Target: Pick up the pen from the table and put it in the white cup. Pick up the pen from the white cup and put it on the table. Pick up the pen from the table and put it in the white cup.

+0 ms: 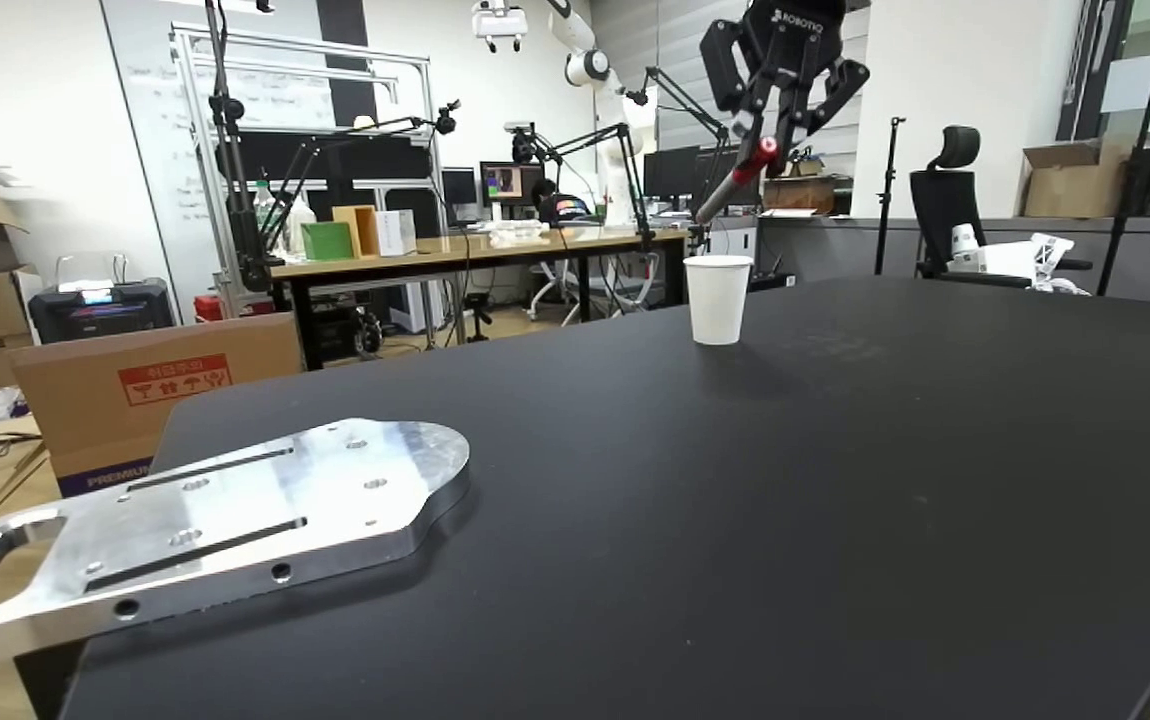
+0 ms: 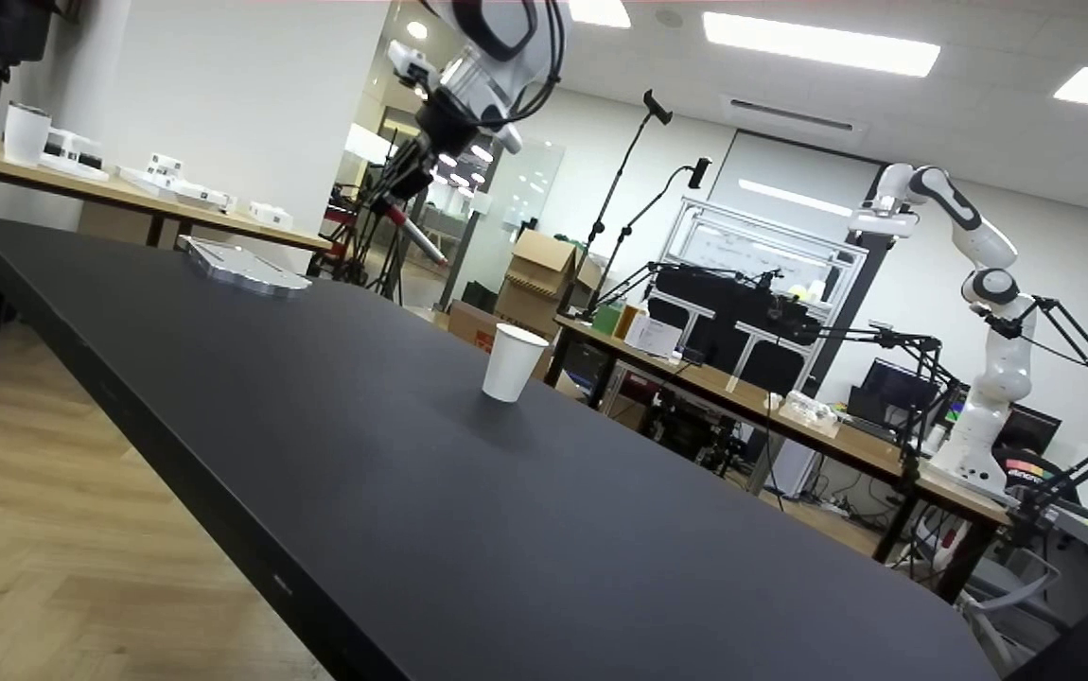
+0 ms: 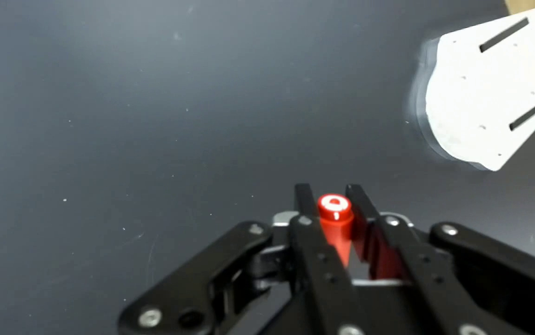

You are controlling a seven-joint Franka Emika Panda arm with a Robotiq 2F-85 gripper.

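My gripper (image 1: 767, 150) is shut on the pen (image 1: 735, 185) and holds it well above the black table (image 1: 785, 520). The pen has a red end between the fingertips and a grey lower part; it hangs tilted. It also shows in an exterior view (image 2: 419, 236), high and to the left of the cup. In the wrist view the pen's red end (image 3: 336, 223) sits between the fingers (image 3: 329, 190). The white cup (image 1: 718, 305) stands upright on the table, apart from the pen; it also shows in an exterior view (image 2: 514, 364). The cup is out of the wrist view.
A flat silver metal plate with slots (image 1: 275, 500) lies at the table's edge; it also shows in the wrist view (image 3: 495, 88). A cardboard box (image 1: 165, 390) stands beside the table. A wooden workbench (image 1: 495, 248) with clutter stands behind.
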